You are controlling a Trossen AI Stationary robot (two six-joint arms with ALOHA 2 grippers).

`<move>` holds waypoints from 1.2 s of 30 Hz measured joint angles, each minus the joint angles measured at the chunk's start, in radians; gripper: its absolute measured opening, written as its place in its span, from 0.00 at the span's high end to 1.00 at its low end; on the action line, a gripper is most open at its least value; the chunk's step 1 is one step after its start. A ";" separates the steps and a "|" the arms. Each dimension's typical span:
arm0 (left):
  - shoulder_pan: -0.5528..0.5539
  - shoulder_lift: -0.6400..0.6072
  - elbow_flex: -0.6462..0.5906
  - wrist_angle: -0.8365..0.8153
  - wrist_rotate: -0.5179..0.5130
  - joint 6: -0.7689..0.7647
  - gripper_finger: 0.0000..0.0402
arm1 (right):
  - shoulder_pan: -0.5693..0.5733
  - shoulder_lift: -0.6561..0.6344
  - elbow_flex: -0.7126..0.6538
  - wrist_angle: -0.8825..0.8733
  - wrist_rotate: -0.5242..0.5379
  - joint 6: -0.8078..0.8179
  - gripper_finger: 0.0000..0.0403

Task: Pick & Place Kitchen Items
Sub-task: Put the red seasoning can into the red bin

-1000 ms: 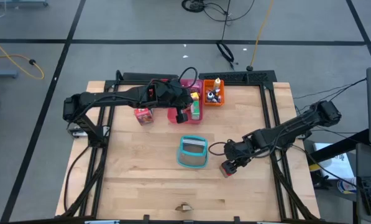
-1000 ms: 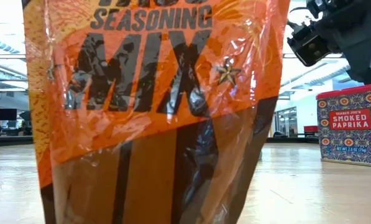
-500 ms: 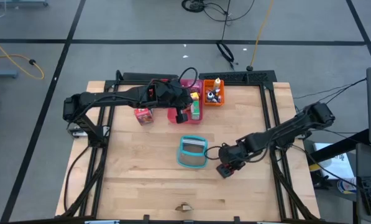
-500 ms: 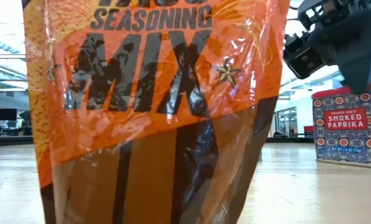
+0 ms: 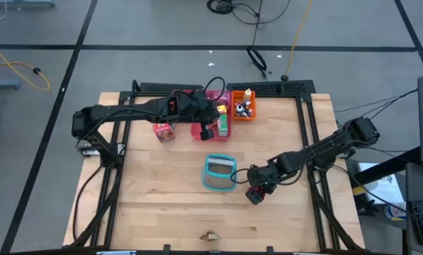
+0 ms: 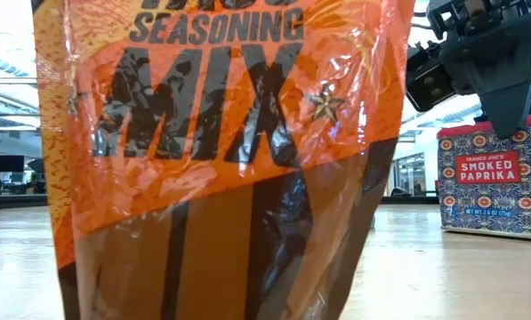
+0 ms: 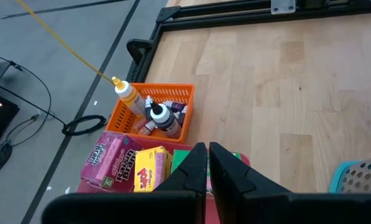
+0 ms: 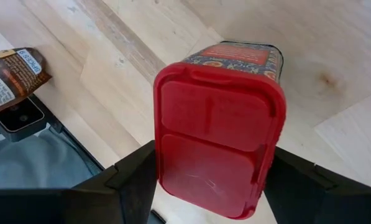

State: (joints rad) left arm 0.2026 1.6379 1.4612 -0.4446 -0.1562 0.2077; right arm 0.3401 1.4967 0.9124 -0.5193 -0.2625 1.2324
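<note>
Here, on the pale wood table [image 5: 161,205] — right end effector [image 5: 255,194] is closing on the paprika tin [image 8: 219,124].

— What can you read from where I work?
— "SEASONING MIX" on the orange packet [image 6: 221,133]. The red-lidded tin [image 6: 494,178] between my right fingers says "SMOKED PAPRIKA". The pink carton's [image 7: 110,160] lettering is too small.

This is a robot lab or test hall, not a home kitchen. A bare wooden worktop [image 5: 161,184] sits in a black metal frame [image 5: 296,88] on a wide grey concrete floor [image 5: 69,28] marked with dark tape lines. Loose cables [image 5: 264,60], one of them yellow [image 5: 296,35], trail across the floor. The low view looks past the worktop into a large open hall with bright ceiling lights [image 6: 3,67].
</note>
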 joint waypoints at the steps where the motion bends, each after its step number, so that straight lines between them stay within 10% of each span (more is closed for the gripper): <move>1: 0.000 0.000 0.000 0.000 0.000 0.000 0.95 | 0.000 0.000 0.000 0.000 0.001 -0.001 0.40; 20: 0.001 0.000 0.000 -0.001 0.000 -0.003 0.95 | 0.008 -0.023 -0.003 -0.035 0.024 -0.030 0.46; 36: 0.001 0.000 0.000 -0.001 0.000 -0.003 0.95 | 0.011 -0.360 -0.006 -0.276 0.242 -0.036 0.48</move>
State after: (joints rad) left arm 0.2035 1.6379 1.4613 -0.4458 -0.1566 0.2047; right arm 0.3511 1.1363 0.9062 -0.7956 -0.0202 1.1964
